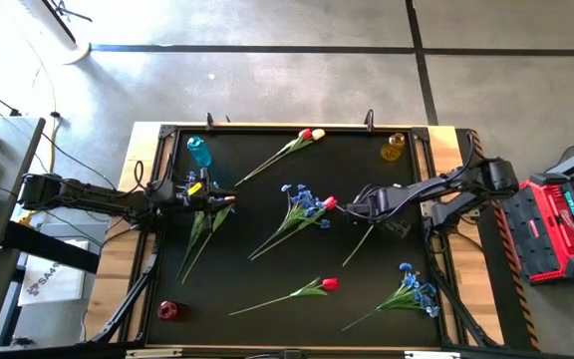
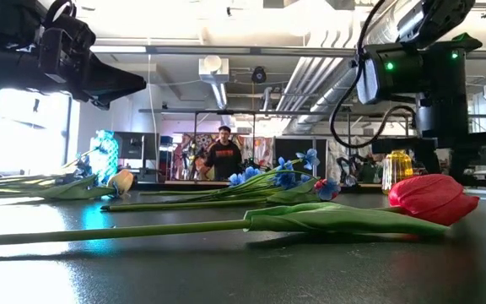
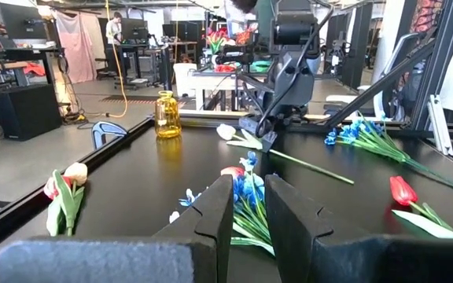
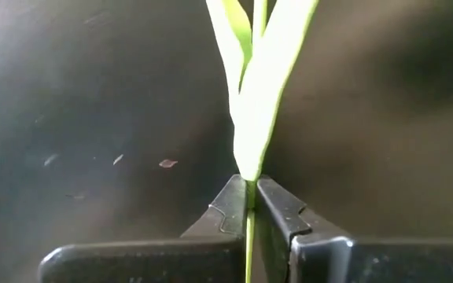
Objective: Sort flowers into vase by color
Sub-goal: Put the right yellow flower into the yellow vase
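On the black table [image 1: 267, 299] near its middle, right gripper [image 1: 350, 205] is clamped on a green stem; right wrist view shows the two dark fingers [image 4: 226, 211] pinched together on the stem of a flower [image 4: 250, 86] with pale green leaves fanning out just past the tips. In the high view that stem [image 1: 359, 244] runs diagonally toward the near edge, bloom end hidden by the gripper, colour of bloom there hard to tell; left wrist view shows a cream bloom [image 3: 225, 131] at the right gripper

Left gripper [image 1: 189, 189] sits over the left part of the table, fingers [image 3: 211, 216] close together with a narrow gap; cannot tell whether anything is in it. Green stems and leaves [image 1: 202, 229] lie just beside it, trailing toward the near edge

Other flowers, all long green-stemmed:
- red tulip [image 1: 312, 134] near far edge, with a cream bloom beside it
- blue spray [image 1: 302, 204] in the middle, many small blossoms, just left of the right gripper
- red tulip [image 1: 327, 285] near front, flat, stem pointing left; large in low view [image 2: 433, 198]
- blue spray [image 1: 415, 289] front right

Vases: blue [image 1: 198, 152] far left, yellow [image 1: 395, 148] far right, red [image 1: 168, 311] front left corner, none with flowers in them

Person [image 2: 224, 156] stands in the room behind
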`<action>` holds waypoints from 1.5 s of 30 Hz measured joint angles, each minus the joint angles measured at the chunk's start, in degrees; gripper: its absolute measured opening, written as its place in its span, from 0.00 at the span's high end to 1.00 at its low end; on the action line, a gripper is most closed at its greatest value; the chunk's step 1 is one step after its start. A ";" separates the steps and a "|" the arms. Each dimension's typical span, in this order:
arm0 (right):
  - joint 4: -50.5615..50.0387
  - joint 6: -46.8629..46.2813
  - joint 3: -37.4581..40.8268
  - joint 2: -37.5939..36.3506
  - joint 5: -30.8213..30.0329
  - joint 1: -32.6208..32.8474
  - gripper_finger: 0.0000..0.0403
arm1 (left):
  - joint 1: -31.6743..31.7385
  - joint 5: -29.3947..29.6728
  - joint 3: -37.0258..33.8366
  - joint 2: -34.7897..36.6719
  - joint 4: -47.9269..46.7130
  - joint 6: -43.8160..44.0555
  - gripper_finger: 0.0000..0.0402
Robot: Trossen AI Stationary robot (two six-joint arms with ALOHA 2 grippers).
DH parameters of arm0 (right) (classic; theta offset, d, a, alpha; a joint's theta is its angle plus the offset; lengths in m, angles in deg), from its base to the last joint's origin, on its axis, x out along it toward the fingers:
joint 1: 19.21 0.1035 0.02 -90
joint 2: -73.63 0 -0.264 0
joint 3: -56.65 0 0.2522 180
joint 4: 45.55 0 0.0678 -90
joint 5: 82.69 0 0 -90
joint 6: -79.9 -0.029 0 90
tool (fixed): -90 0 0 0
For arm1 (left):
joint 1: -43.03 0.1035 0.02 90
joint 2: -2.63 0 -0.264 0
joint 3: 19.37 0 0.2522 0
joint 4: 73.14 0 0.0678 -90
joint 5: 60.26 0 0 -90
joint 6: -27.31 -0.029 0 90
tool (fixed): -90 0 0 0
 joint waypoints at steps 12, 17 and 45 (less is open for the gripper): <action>-15.61 5.57 -12.20 -0.39 -26.52 4.52 1.00 | -0.02 1.53 0.00 0.00 0.01 0.00 0.85; -16.03 12.52 -14.80 -0.40 -46.44 4.84 1.00 | -0.02 3.21 0.00 -0.76 0.03 0.82 0.85; -30.36 26.15 -19.07 -0.59 -80.41 -25.04 1.00 | -0.02 6.34 0.02 -4.15 -6.12 10.92 0.85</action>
